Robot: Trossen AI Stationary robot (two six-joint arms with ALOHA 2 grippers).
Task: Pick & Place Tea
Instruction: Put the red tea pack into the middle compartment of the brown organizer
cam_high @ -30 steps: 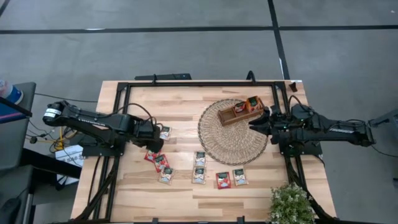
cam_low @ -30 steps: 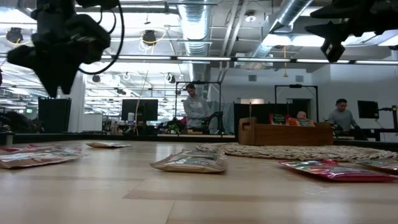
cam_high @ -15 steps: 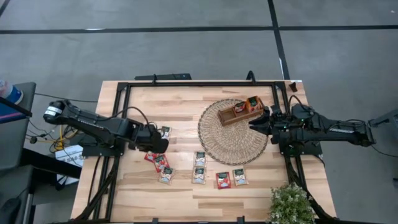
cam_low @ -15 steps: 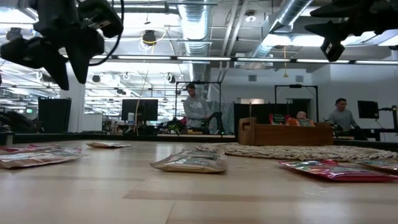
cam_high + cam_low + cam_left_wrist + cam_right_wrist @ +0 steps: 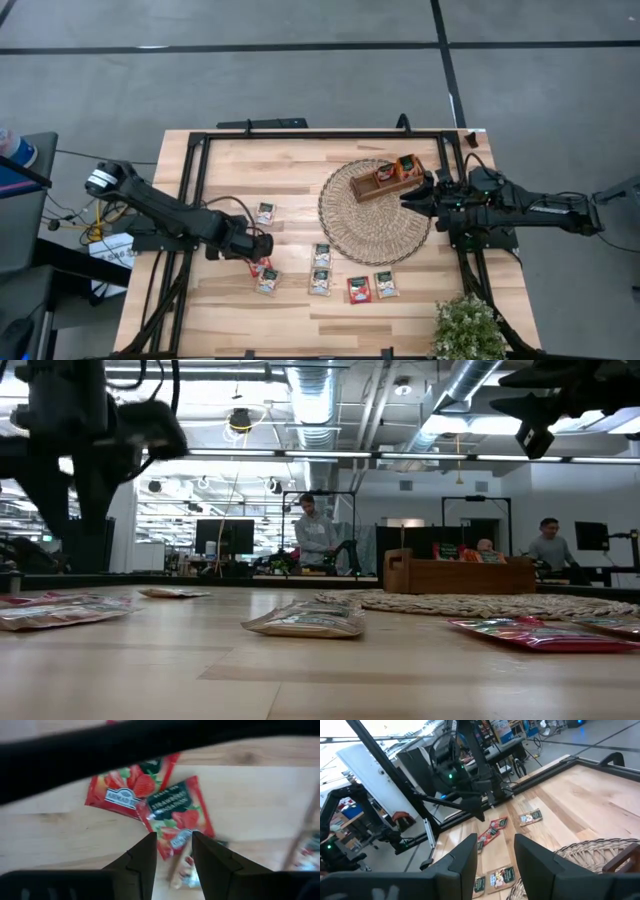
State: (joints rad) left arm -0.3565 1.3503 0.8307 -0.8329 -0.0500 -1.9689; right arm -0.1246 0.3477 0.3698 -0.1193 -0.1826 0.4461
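Several tea sachets lie flat on the wooden table. Two red ones overlap: one (image 5: 127,792) lies partly under the other (image 5: 175,812). My left gripper (image 5: 173,836) hangs open right above this pair (image 5: 256,263), pointing down and clear of it; in the low view it (image 5: 75,485) shows above the tabletop. A pale sachet (image 5: 265,212) lies farther back. More sachets (image 5: 320,255) (image 5: 359,289) lie along the near side. My right gripper (image 5: 408,197) waits open and level beside the wooden tray (image 5: 372,187) on the wicker mat (image 5: 370,225).
The tray holds a few sachets (image 5: 408,163) upright in its compartments. A black frame (image 5: 300,134) runs round the table's edges. A potted plant (image 5: 468,328) stands at the near right corner. People show in the room behind the table (image 5: 315,535).
My left gripper has gone toward the table's near edge and a little to the right, from beside the pale sachet to above the two red ones. It has sunk somewhat and rolled about its own pointing line. No sachet has moved.
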